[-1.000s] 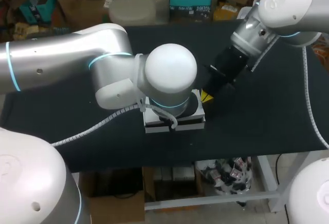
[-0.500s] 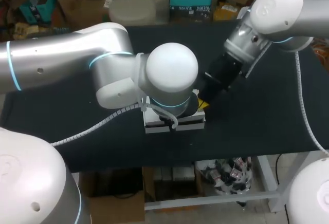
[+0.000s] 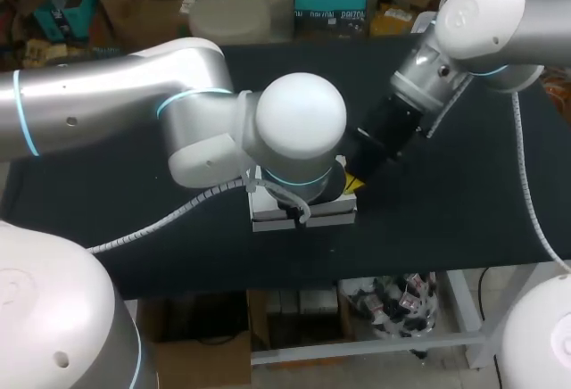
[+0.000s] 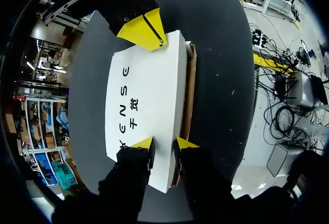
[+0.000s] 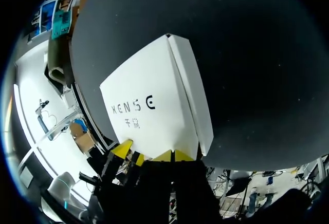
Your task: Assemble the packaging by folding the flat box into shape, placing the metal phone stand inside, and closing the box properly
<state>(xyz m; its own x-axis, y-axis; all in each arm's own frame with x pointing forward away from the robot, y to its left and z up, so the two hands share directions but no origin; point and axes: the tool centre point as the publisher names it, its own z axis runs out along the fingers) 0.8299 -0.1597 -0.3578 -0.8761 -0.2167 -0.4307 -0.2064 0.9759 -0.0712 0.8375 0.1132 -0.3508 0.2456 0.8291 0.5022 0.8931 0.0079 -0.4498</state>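
Since the box lid [image 4: 139, 95] probably wants to spring up, left gripper [image 4: 163, 144] rests on it barely parted, gripping nothing, while right gripper [image 3: 354, 182], closed and empty, pins its 2 o'clock corner.

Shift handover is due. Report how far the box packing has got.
Done: the box is folded, lid lowered. In hand: left gripper sits at the middle of its front long edge, right gripper at its right end; a brown inner edge shows, so it isn't fully shut. Remaining: seat the lid. The stand isn't visible.
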